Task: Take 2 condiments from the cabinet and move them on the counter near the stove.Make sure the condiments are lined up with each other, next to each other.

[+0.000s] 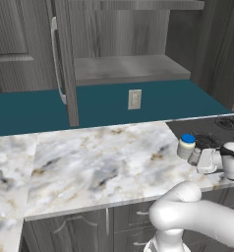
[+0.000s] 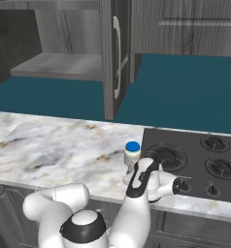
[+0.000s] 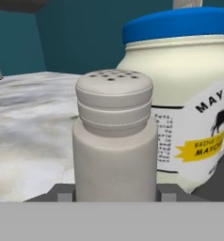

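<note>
The shaker bottle (image 3: 115, 141) looks light, rigid and smooth-sided — a slim cylinder with a ribbed, perforated cap, easy to tip if nudged high. By my judgement the safest hold is low on the straight body, under the cap ridges, and that is where the gripper (image 3: 115, 193) has it: the two dark finger tips sit on either side of the bottle's base at 6 o'clock of the hand view, clamped on it.

At 2 o'clock of the shaker stands the jar (image 3: 180, 89), squat, cream-white with a blue lid and a printed label. It probably handles heavier and steadier, with a wide belly that would need broad jaws; the lid edge may be slick.

In the left base view the jar (image 1: 186, 146) rests on the counter (image 1: 89, 167) at the edge of the stove (image 1: 222, 130), and the shaker (image 1: 194, 156) is just beside it at its 5 o'clock — whether they touch I cannot tell. The cabinet (image 1: 124, 69) stands open, its shelf bare.

The arm reaches low and level over the counter's front edge, wrist turned so the hand points horizontally toward the jar; in the right base view the gripper (image 2: 128, 178) lies just under the jar (image 2: 132, 155).
</note>
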